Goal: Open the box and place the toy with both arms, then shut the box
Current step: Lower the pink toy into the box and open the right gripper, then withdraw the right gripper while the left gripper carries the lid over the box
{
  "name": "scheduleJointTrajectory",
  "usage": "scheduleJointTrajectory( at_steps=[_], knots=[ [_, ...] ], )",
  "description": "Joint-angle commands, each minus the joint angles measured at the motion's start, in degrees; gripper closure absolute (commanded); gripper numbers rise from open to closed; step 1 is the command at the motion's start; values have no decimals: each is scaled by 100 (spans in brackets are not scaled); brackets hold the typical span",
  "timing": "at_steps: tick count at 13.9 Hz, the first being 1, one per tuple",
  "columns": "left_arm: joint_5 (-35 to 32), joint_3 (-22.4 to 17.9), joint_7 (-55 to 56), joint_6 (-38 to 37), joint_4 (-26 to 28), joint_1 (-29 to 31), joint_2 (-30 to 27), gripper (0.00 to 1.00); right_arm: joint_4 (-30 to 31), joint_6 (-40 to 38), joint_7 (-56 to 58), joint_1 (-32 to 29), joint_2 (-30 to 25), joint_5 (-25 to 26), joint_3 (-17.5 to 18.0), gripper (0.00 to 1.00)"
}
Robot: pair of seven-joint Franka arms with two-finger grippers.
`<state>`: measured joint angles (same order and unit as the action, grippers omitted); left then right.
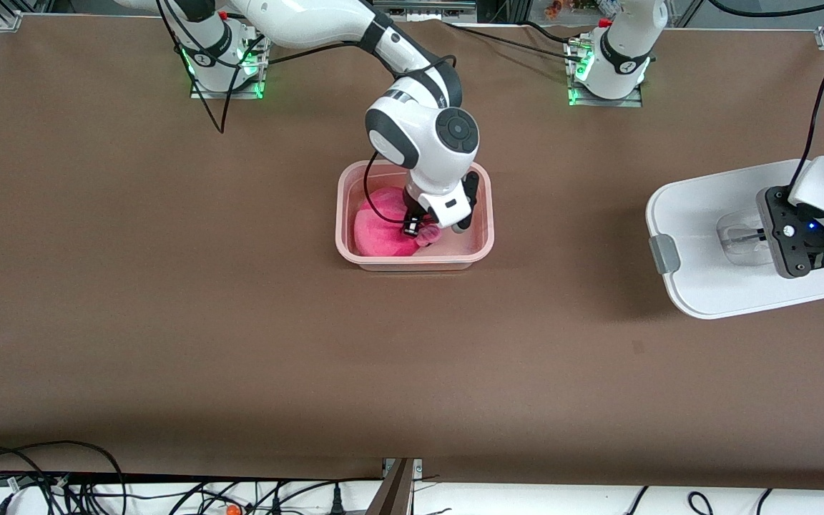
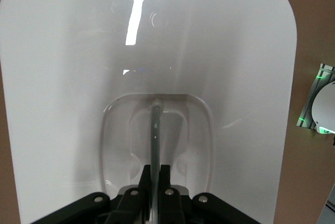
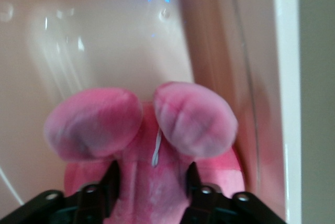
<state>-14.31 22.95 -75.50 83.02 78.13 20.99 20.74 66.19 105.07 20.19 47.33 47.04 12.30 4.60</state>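
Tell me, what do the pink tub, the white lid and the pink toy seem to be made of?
Pale pink rounded tub: probably smooth plastic, its inner wall shows glare.
White rounded lid: glossy plastic, with a bright reflection streak.
Bright pink toy: soft plush fabric, fuzzy and matte.

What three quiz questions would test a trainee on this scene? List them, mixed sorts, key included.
1. True or false: the toy lies in the tub.
2. Which one grips the lid by its handle? A left pincer; B right pincer.
3. Fill in: the lid is ___ the tub.
Key: 1 true; 2 A; 3 off.
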Motion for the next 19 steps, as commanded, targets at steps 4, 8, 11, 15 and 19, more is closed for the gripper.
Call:
scheduleJointTrajectory(
  at_steps=[4,8,11,15,19],
  knots=[
    [-81,78,-132,-85,-78,45,0,100,-186,76,-586,-56,-220,-60,-47,0],
    [-2,78,-141,-76,-87,28,1,100,-247,-777,-307,-1276,-967,-562,-12,0],
    [251,131,-62,-67,-96,-95,0,100,-195,-1434,-225,-1805,-1713,-686,-256,0],
    [350,192,331,38,-87,-1173,27,100,880,-1982,-322,-1850,-3082,-1386,-1520,0],
    [446,201,1264,555,-87,-2421,219,100,2659,-1718,-1163,-1850,-4728,-1476,-1945,0]
  ],
)
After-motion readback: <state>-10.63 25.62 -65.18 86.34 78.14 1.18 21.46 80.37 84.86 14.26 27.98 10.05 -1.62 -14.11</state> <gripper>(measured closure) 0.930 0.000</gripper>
